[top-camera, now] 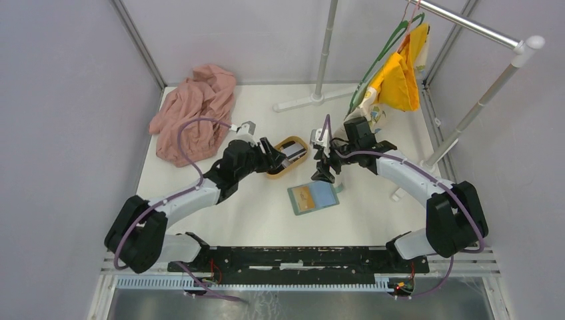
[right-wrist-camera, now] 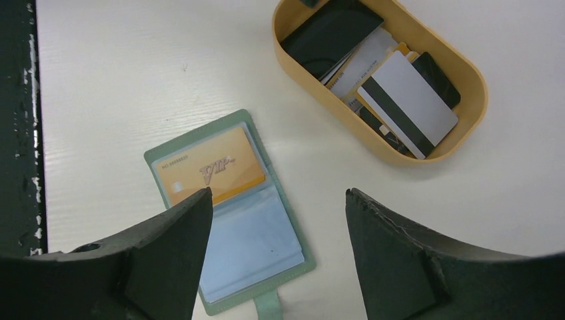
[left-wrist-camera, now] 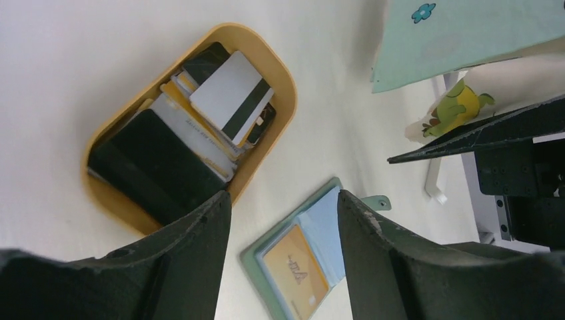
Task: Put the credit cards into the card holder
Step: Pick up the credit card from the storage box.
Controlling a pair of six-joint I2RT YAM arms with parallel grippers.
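Observation:
The card holder (top-camera: 313, 197) lies open and flat on the table, grey-green outside with pale blue slots (right-wrist-camera: 250, 243). A gold card (right-wrist-camera: 210, 170) sits in one of its slots. The credit cards are piled in an oval tray (top-camera: 288, 156), with a white card with a black stripe (left-wrist-camera: 233, 97) on top and a black card (left-wrist-camera: 156, 163) beside it. My left gripper (top-camera: 272, 156) hovers at the tray's left end, open and empty. Just above and to the right of the holder, my right gripper (top-camera: 324, 172) is open too, with nothing in it.
A pink cloth (top-camera: 196, 110) is bunched at the back left. At the back right stands a clothes rack (top-camera: 480, 100) with a yellow garment (top-camera: 400, 77), and a white stand base (top-camera: 313, 100) lies behind the tray. Grey walls enclose the table.

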